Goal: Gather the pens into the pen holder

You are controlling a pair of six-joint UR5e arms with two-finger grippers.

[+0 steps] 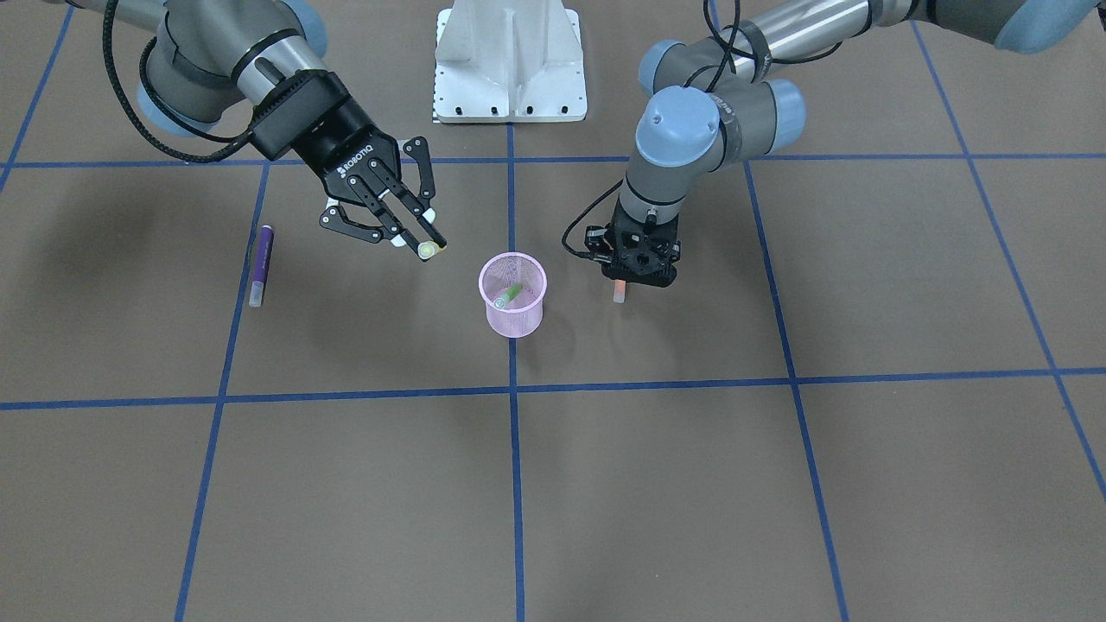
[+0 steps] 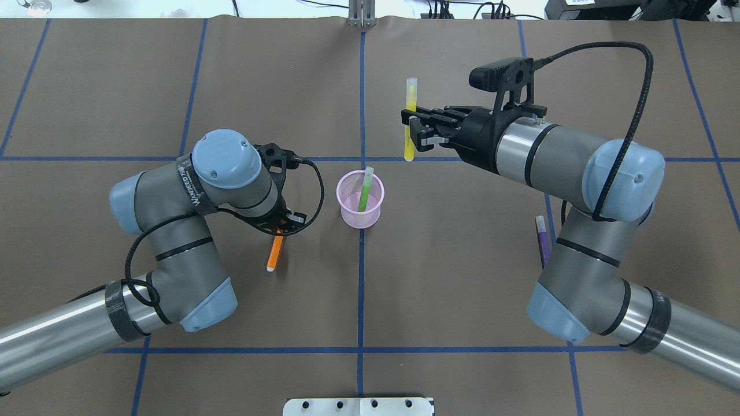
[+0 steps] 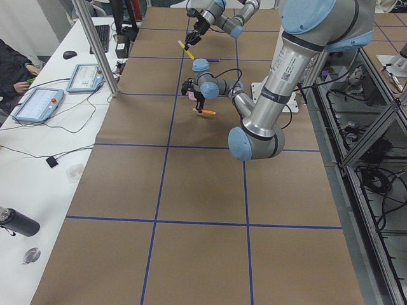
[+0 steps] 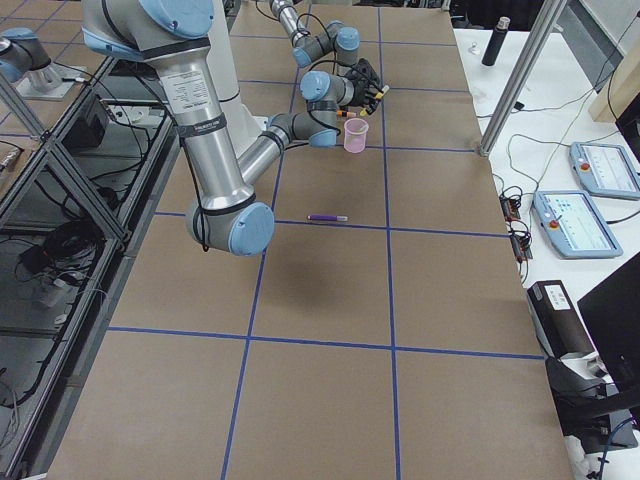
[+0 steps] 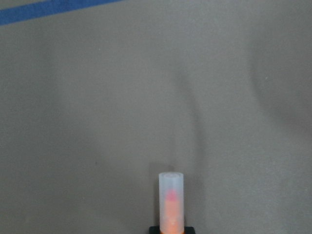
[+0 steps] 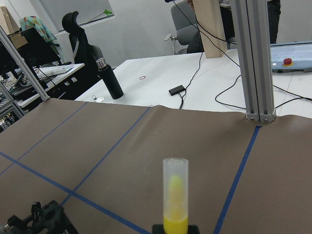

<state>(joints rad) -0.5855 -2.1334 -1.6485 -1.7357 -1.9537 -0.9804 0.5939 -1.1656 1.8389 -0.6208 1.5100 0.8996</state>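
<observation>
Brown taped table (image 2: 462, 289): R claw (image 2: 411, 128) clamping yellow pen (image 2: 411, 98) crosswise near cup (image 2: 360, 199), L claw (image 2: 280, 229) gripping orange pen (image 2: 274, 251) beside cup. Risk: pen going in un-tilted, hitting rim, tipping cup.

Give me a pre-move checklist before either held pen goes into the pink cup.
1. Right claw shut on yellow pen: ok.
2. Left claw shut on orange pen: ok.
3. Pen holder upright: ok.
4. Room beside the green pen inside: ok.
5. Yellow pen over holder's mouth: not ok, off to one side.
6. Purple pen collected: not ok, lies on table.
</observation>
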